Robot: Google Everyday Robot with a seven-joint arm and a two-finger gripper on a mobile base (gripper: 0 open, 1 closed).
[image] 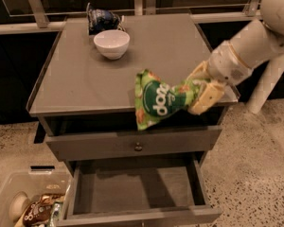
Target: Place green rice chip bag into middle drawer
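Jaws clamped on one end of green chip bag (160, 103) at counter (80, 79) front edge; bag's long axis runs left from jaws; open middle drawer (132, 187) below, seemingly slightly left

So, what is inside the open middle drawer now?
In the middle drawer only its grey floor shows; nothing lies on the visible part. Its back is hidden under the knob drawer. The hand, shut on the bag, hangs above it at the cabinet front edge.
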